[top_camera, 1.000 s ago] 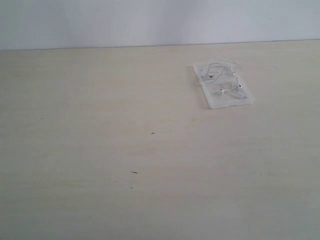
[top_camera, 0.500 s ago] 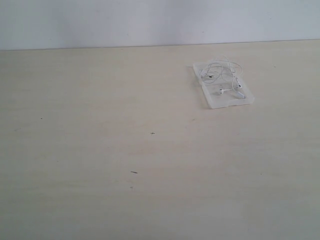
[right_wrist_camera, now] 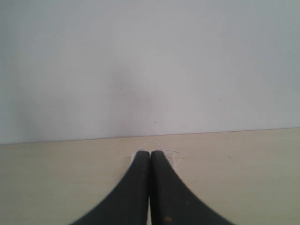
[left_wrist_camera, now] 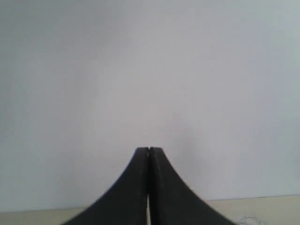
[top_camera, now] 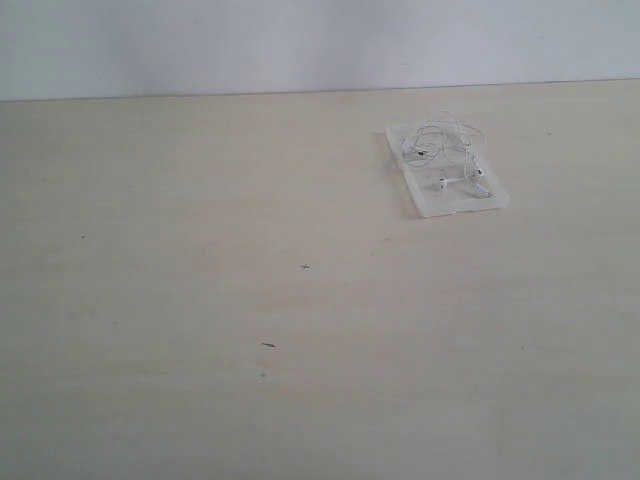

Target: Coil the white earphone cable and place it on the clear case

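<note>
The clear case (top_camera: pixel 460 205) lies flat on the table at the far right of the exterior view. The white earphone cable (top_camera: pixel 446 146) rests on it in loose loops, with its earbuds near the case's front half. Neither arm shows in the exterior view. In the left wrist view my left gripper (left_wrist_camera: pixel 149 150) is shut and empty, facing the wall. In the right wrist view my right gripper (right_wrist_camera: pixel 150 153) is shut and empty; loops of the white earphone cable (right_wrist_camera: pixel 172 153) peek out far beyond its tips, and the case is mostly hidden behind the fingers.
The pale wooden table (top_camera: pixel 250 300) carries a few small dark specks (top_camera: pixel 268 345). A plain white wall (top_camera: pixel 300 40) runs along the table's far edge.
</note>
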{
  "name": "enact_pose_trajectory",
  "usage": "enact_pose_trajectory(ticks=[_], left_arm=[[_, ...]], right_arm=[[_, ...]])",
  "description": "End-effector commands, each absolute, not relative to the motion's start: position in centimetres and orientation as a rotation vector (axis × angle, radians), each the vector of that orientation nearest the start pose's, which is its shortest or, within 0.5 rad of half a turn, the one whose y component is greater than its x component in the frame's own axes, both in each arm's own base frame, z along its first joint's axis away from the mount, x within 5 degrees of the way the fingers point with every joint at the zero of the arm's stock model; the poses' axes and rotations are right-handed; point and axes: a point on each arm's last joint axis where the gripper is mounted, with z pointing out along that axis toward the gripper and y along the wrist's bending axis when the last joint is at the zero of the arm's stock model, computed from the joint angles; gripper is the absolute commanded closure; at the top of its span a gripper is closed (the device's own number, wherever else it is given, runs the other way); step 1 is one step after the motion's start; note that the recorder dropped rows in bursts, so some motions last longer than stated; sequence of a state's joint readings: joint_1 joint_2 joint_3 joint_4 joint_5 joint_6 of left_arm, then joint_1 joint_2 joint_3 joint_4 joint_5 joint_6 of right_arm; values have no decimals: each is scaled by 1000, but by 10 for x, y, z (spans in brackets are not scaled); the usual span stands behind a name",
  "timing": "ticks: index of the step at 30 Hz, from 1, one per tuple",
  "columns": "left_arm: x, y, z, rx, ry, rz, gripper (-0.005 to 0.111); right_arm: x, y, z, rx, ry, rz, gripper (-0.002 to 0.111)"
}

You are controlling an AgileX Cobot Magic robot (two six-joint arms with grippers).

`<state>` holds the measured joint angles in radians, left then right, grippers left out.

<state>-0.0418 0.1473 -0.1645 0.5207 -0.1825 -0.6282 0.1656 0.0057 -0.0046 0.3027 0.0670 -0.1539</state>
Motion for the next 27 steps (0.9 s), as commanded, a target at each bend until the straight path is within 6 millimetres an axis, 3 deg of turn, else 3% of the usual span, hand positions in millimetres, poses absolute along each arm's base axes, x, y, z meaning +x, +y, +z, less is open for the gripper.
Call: enact_pose_trajectory(ticks=[1,6,16,27], left_arm=[[64,-4,252,27,1460,-65,107],[68,-6,213,42,1534,-80,107],[68,-4,217,-33,1485,-114,107],[68,-1,206,-80,1608,-105,107]], right_arm=[[55,11,207,-22,1553,266,108],[55,11,207,-22,1553,266,108],[55,11,207,-22,1553,266,108],[55,11,207,-22,1553,266,108]])
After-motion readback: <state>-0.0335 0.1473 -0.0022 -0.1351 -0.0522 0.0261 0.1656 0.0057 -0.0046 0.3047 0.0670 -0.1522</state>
